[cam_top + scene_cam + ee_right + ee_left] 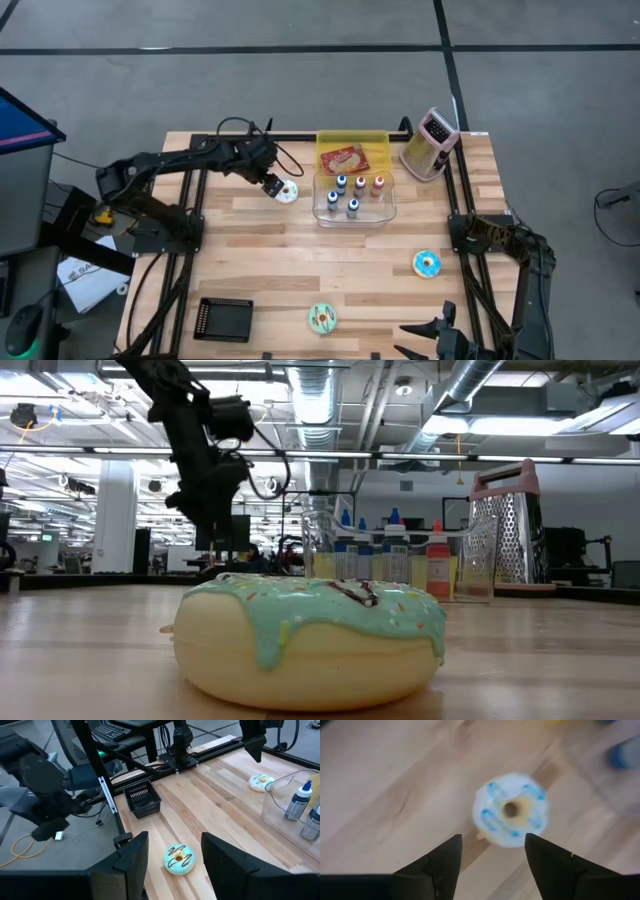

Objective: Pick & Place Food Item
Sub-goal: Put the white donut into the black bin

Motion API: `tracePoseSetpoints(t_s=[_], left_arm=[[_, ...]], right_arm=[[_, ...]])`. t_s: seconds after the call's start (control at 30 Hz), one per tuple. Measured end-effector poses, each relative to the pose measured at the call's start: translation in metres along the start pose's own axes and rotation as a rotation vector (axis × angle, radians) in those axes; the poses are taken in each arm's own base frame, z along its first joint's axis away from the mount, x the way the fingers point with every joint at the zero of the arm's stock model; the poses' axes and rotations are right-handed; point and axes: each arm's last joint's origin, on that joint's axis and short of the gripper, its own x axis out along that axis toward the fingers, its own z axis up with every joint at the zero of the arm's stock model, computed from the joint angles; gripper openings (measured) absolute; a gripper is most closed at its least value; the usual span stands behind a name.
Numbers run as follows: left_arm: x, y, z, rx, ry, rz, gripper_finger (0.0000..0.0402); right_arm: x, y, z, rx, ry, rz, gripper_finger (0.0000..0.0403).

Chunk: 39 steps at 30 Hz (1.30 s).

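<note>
Mint-iced donut (310,640); clear bin (400,555) beyond

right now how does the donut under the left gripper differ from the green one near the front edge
The white donut has white icing with blue stripes; the green donut has mint icing with dark drizzle and sprinkles. The white donut lies beside the clear bin with the open left gripper above it; the green donut lies alone, unattended. Both lie flat on the table.
</note>
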Motion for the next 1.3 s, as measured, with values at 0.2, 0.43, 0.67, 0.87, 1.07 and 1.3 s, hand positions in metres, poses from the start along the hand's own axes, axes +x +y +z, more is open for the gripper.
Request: tracePoseSetpoints(t_s=[0.2,0.43,0.67,0.87,1.07,1.3], left_arm=[[0.021,-0.004,0.006,0.004,0.070,0.019,0.0234],[0.038,-0.013,0.018,0.000,0.113,0.031,0.0255],[0.052,-0.014,0.021,-0.024,0.147,0.076,0.0266],[0.067,-0.013,0.019,-0.021,0.181,0.108,0.0265],[0.075,-0.012,0.020,-0.032,0.173,0.117,0.0264],[0.081,-0.009,0.021,-0.062,0.179,0.123,0.0245]], right_arm=[[0.000,0.000,0.000,-0.015,0.001,0.001,0.0175],[-0.001,0.000,0.000,-0.016,0.003,0.003,0.0175],[-0.005,0.001,-0.003,-0.024,0.012,0.015,0.0175],[-0.008,0.001,-0.004,-0.037,0.014,0.022,0.0175],[-0.009,0.001,-0.004,-0.047,0.015,0.025,0.0175],[-0.010,0.001,-0.004,-0.049,0.015,0.028,0.0175]])
